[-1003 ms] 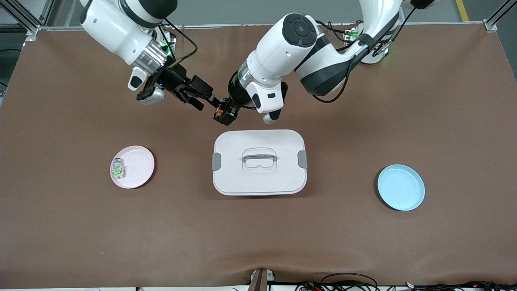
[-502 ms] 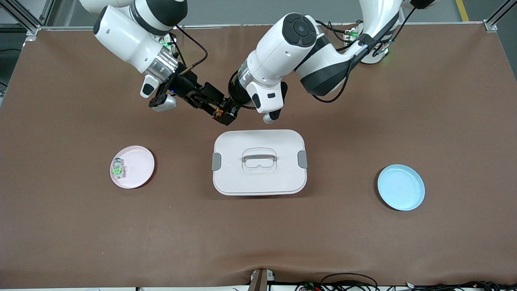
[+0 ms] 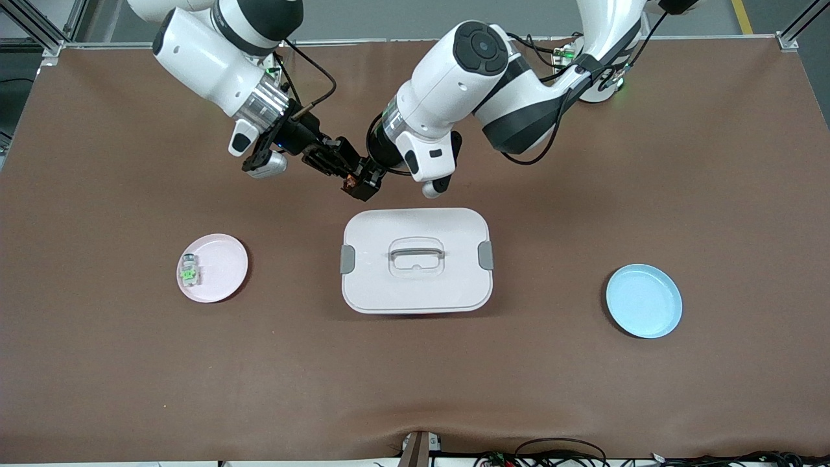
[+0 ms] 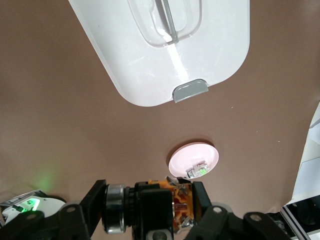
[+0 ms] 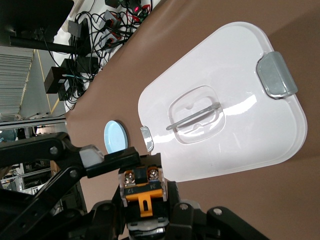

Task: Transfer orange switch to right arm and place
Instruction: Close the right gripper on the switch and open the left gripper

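Note:
The orange switch [image 3: 352,181], a small black block with an orange middle and a silver ring, hangs in the air over the brown mat, beside the white box's edge toward the robots' bases. My left gripper [image 3: 363,180] is shut on it, one finger on either end in the left wrist view [image 4: 150,206]. My right gripper [image 3: 342,166] is also shut on the switch [image 5: 145,192], its two fingers pressed against the black body [image 5: 146,210]. The orange part with two screws [image 4: 185,202] faces the pink plate's end of the table.
A white lidded box [image 3: 441,292] with a handle sits mid-table. A pink plate [image 3: 224,256] holding a small clear part with green inside [image 3: 189,271] lies toward the right arm's end. A blue plate [image 3: 644,300] lies toward the left arm's end.
My right gripper has moved in to the switch and shut its fingers on it. The left arm has held still with the switch.

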Controlling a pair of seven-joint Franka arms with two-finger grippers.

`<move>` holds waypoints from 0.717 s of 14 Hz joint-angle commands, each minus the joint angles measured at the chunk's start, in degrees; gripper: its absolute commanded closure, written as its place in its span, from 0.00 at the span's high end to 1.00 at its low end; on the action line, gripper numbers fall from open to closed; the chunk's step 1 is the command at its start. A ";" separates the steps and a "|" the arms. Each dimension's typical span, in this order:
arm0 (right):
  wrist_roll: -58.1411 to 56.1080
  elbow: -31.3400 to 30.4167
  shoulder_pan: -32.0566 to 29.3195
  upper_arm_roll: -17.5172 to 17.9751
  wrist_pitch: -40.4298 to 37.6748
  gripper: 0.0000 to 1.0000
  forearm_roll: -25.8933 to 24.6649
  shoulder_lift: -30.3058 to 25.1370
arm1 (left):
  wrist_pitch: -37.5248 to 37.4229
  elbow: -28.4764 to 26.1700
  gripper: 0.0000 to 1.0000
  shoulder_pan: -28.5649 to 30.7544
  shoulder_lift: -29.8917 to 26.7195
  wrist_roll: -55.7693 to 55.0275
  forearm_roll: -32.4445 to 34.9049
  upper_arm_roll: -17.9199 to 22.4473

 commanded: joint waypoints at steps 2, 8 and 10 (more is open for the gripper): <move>0.90 1.30 0.57 -0.20 -0.06 0.00 1.30 0.57 | 0.05 1.51 0.00 -0.70 0.76 -0.65 -0.48 0.15; 0.90 1.30 0.57 -0.20 -0.24 0.00 1.30 0.83 | -0.74 1.51 1.00 0.35 -0.64 -0.12 0.31 0.68; 0.81 1.21 0.57 -0.20 -0.33 0.00 1.30 0.92 | -1.79 1.34 1.00 2.80 -2.40 0.93 4.76 0.77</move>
